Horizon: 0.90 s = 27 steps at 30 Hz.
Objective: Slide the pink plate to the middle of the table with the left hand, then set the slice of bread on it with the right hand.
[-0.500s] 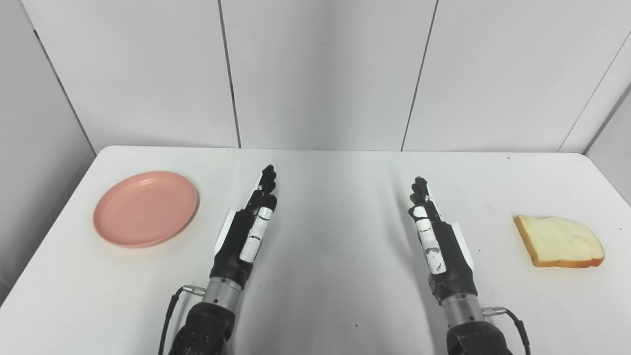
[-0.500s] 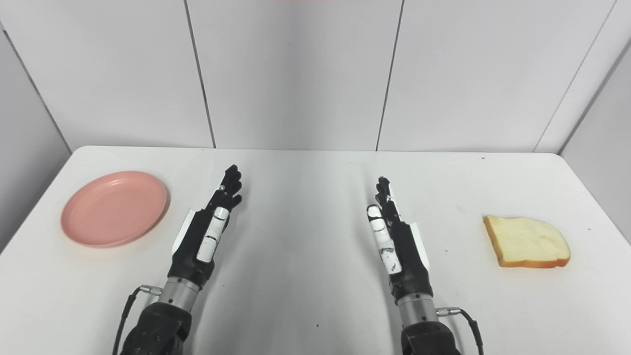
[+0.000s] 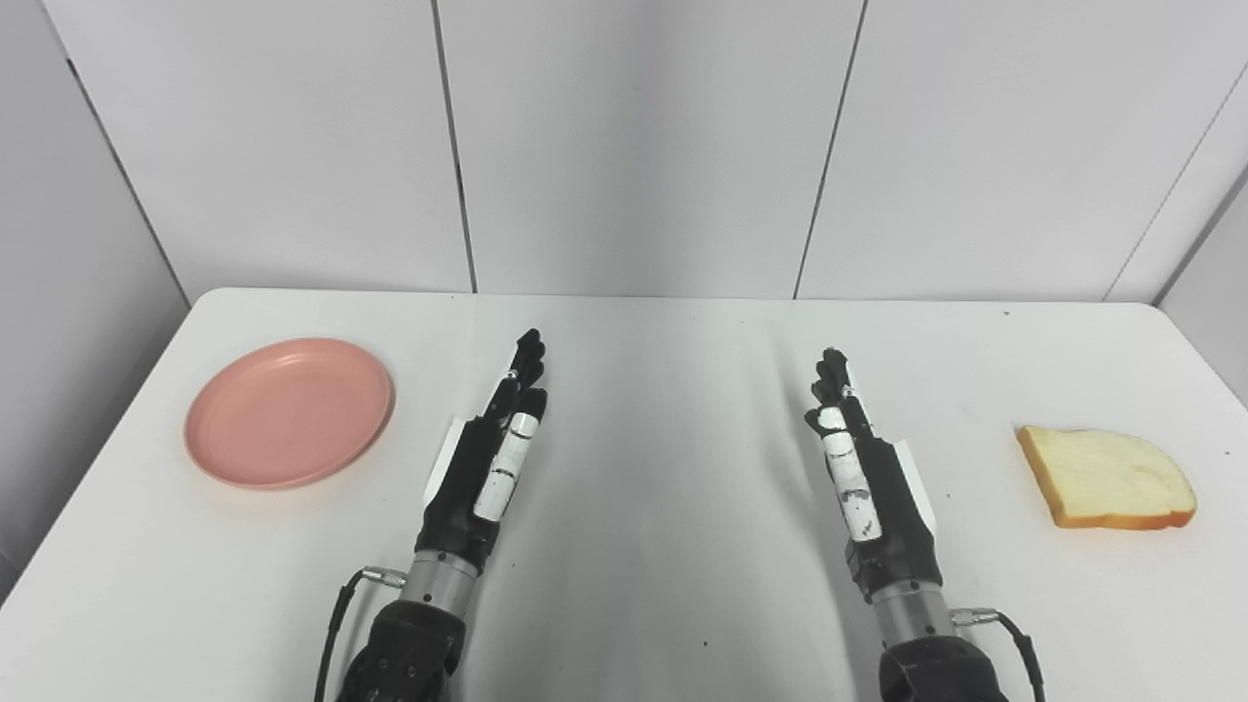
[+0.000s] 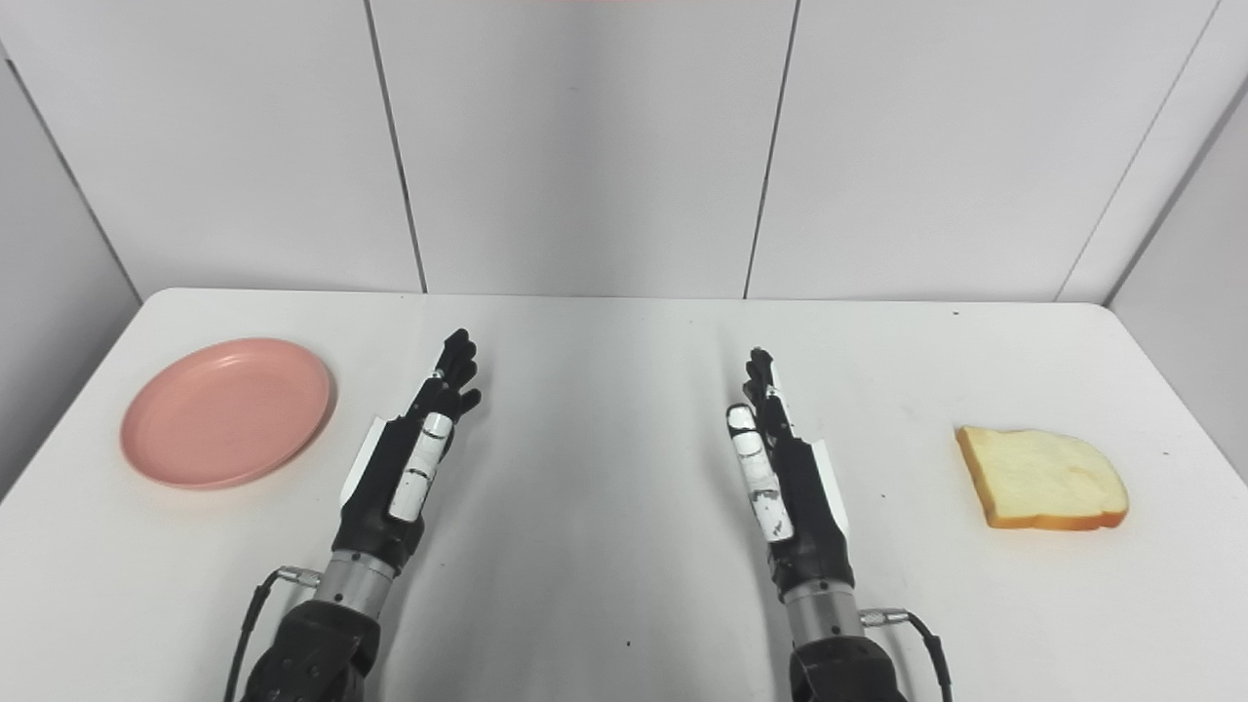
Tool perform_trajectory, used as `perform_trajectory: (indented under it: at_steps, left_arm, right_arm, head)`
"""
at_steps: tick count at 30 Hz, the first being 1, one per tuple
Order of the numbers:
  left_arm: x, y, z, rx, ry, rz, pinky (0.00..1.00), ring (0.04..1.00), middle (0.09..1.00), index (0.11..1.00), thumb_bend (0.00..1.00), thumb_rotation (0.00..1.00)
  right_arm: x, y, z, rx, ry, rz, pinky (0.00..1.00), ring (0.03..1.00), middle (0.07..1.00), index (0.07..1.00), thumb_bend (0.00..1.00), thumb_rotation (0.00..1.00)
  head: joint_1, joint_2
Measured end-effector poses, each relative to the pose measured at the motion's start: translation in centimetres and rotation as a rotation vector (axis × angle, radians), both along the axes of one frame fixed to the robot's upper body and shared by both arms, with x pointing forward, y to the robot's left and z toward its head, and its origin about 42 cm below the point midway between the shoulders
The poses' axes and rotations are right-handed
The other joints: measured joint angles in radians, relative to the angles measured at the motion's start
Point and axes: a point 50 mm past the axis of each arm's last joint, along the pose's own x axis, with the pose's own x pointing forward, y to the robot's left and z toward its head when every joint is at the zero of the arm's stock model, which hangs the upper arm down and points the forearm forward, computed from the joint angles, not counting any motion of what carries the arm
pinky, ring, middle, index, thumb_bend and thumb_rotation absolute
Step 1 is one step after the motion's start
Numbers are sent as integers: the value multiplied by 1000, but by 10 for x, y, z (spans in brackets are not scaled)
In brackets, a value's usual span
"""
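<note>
A round pink plate (image 3: 289, 410) lies flat near the table's left edge, with nothing on it. A slice of bread (image 3: 1107, 477) with a brown crust lies at the far right. My left hand (image 3: 492, 453) is over the table to the right of the plate, apart from it, open with its fingers stretched forward. Well to the left of the bread, my right hand (image 3: 858, 468) is open too, fingers straight and holding nothing. Both hands stand edge-on with the thumb on top.
The white table (image 3: 663, 390) ends at a grey panelled wall (image 3: 634, 146) behind. A cable hangs at each wrist near the bottom edge. A few tiny dark specks dot the tabletop.
Both hands have barely moved. The plate and the bread have not moved.
</note>
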Motion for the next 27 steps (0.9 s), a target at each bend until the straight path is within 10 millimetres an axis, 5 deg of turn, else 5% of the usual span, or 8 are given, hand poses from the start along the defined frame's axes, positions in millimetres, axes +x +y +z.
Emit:
perform_trajectory:
  at_steps: [5, 12, 19, 27]
  left_arm:
    - [0, 0, 0, 0, 0, 1, 943, 999, 1000, 1000, 590, 1000]
    - [-1, -8, 0, 36, -9, 26, 916, 970, 999, 999, 581, 1000]
    - [-3, -35, -9, 57, 18, 36, 940, 991, 1000, 1000, 571, 1000]
    - [1, -43, -20, 59, 59, 66, 957, 978, 991, 994, 692, 1000]
  right_arm:
    - [0, 0, 0, -8, -1, -3, 960, 985, 996, 993, 305, 1000]
    - [0, -7, 0, 41, 2, -2, 1000, 1000, 1000, 1000, 295, 1000]
    - [3, -25, -9, 70, -8, 20, 1000, 1000, 1000, 1000, 299, 1000]
    - [4, -30, -7, 59, -19, 19, 1000, 1000, 1000, 1000, 234, 1000]
  head:
    - [5, 2]
    - [174, -28]
    - [255, -55]
    - [284, -63]
